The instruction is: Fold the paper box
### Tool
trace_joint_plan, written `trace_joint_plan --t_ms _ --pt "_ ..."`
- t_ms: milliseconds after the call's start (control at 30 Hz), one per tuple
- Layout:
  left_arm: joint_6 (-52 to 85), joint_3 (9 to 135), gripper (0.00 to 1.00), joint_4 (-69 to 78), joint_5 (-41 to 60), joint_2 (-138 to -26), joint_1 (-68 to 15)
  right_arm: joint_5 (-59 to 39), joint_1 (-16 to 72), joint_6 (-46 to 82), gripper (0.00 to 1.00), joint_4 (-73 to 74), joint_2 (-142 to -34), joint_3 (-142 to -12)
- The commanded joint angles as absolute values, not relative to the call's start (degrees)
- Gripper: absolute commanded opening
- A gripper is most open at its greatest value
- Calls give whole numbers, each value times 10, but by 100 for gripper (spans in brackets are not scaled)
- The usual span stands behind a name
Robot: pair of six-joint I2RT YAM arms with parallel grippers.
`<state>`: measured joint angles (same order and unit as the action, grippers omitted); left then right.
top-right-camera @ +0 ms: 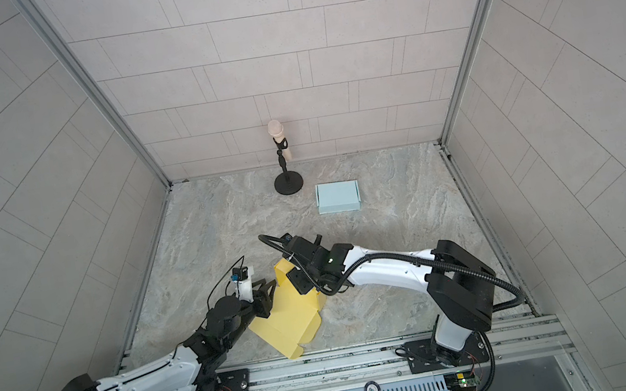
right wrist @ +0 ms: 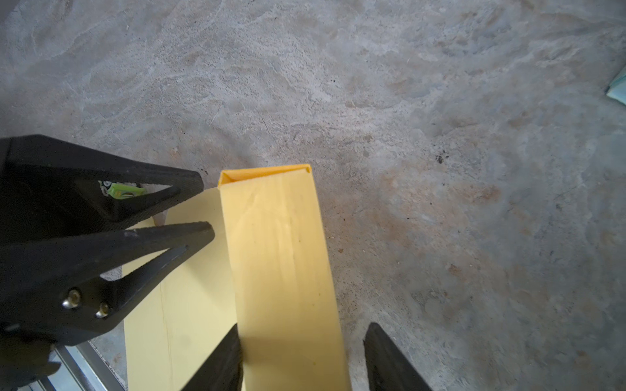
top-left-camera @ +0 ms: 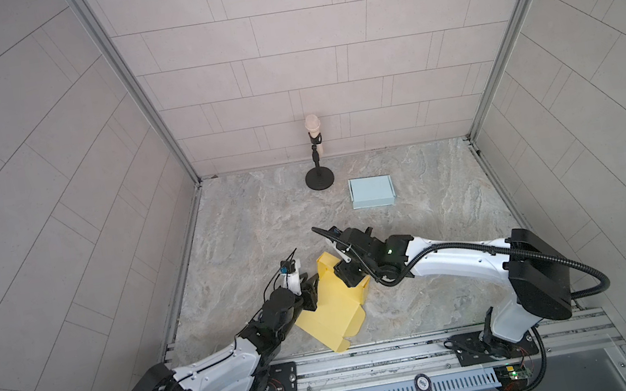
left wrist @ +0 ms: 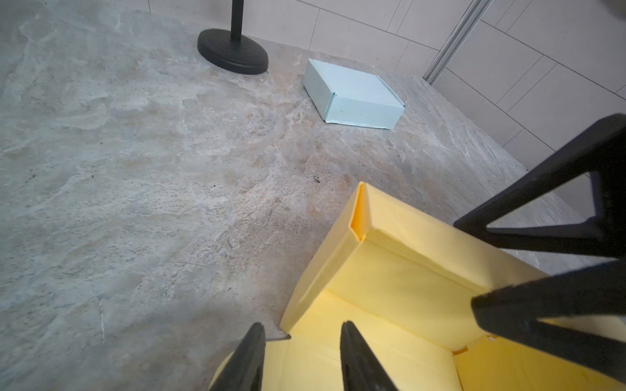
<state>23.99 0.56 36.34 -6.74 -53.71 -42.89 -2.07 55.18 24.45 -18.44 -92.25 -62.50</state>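
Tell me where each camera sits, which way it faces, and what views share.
Top views: above the front rail, looking down; left arm, right arm, yellow paper box, light blue box, microphone stand.
Left wrist: on the left arm, facing the back wall; own fingertips, right gripper.
Right wrist: on the right arm, looking down at the yellow paper box's wall; own fingertips, left gripper.
Shared: all show the yellow paper box.

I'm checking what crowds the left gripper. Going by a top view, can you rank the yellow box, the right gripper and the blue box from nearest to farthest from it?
1. The yellow box: right at the left gripper, whose jaws are over its flat left panel.
2. The right gripper: just across the box, at its right side.
3. The blue box: far back, toward the right.
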Motion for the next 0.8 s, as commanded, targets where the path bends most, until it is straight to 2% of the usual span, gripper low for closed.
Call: trace_joint_plan --t_ms 0,333,767 --pt "249 14 41 335 -58 -514 -432 -12 545 238 56 -192 -919 -622" --pt "241 37 42 278 -68 -457 -432 -21 521 235 51 -181 -915 -601" --pt "287 165 44 40 -71 -449 -432 -80 453 257 50 -129 -892 -539"
